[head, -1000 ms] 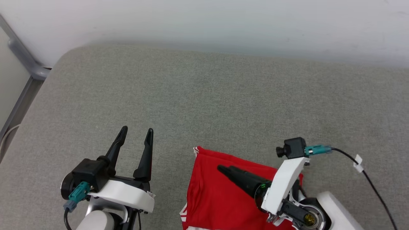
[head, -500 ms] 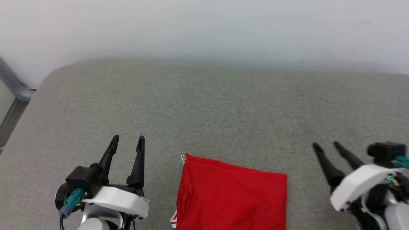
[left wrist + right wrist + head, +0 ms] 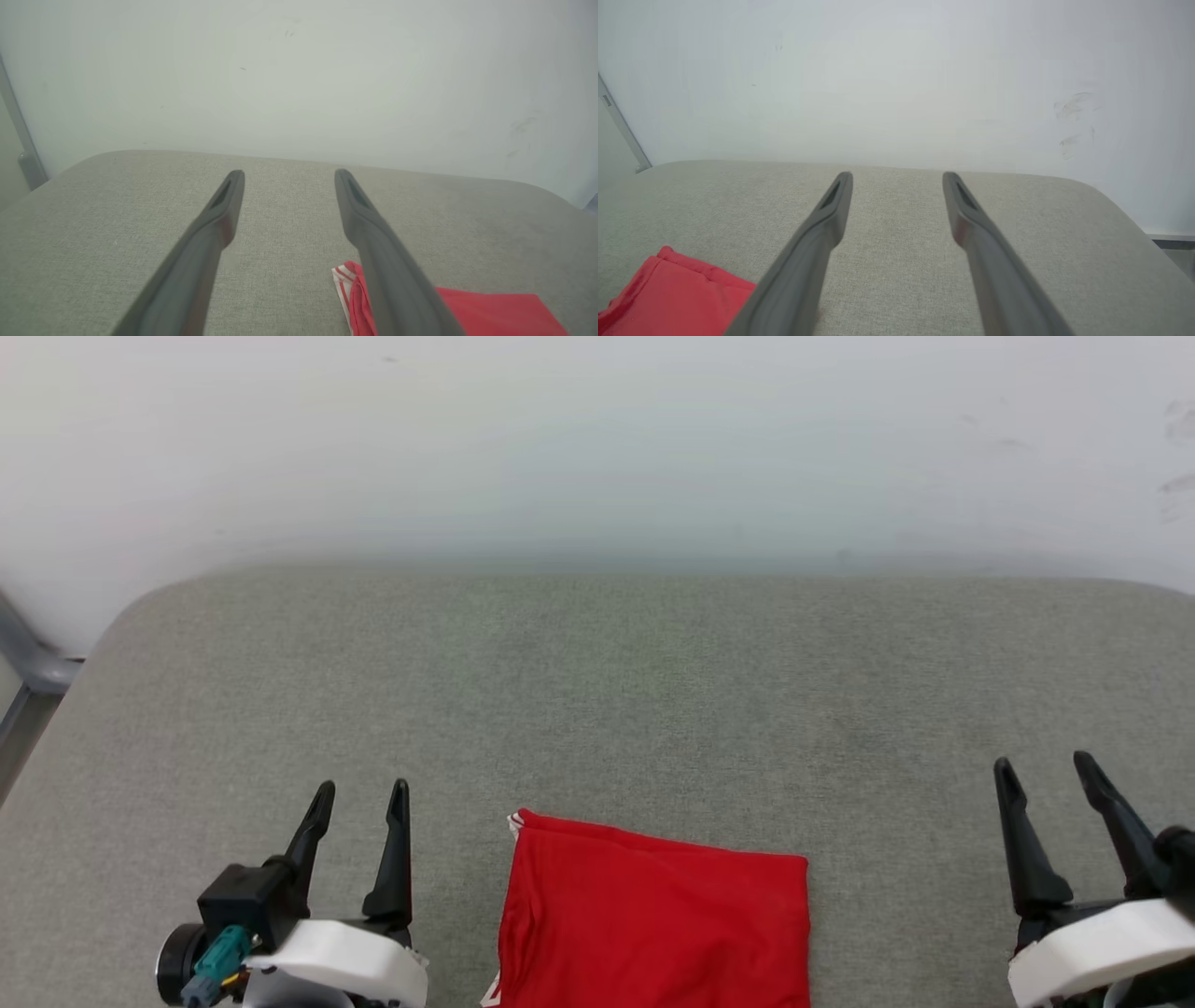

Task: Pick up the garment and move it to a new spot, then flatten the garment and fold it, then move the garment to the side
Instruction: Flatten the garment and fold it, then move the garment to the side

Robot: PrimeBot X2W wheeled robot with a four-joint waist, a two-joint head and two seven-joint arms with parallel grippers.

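The garment (image 3: 653, 919) lies folded into a red rectangle on the grey cushioned surface (image 3: 597, 681), at the bottom middle of the head view, with a bit of red-white striped trim at its far left corner. My left gripper (image 3: 359, 789) stands open to the left of it, nothing between its fingers. Off to the garment's right, my right gripper (image 3: 1044, 765) is open and empty too. The left wrist view has the garment (image 3: 486, 315) low on the right, partly behind a finger of the left gripper (image 3: 288, 173). The right wrist view has the garment (image 3: 677, 298) at the lower left of the right gripper (image 3: 897, 175).
A pale wall (image 3: 597, 448) rises right behind the grey surface. A grey metal frame (image 3: 28, 672) stands past the surface's left edge. The surface's rounded right corner (image 3: 1106, 200) drops off toward the floor.
My right gripper has lifted off the garment and swung out to the right, ending level and pointing forward beside it. The head camera has tilted up, so more wall shows. The garment lies still.
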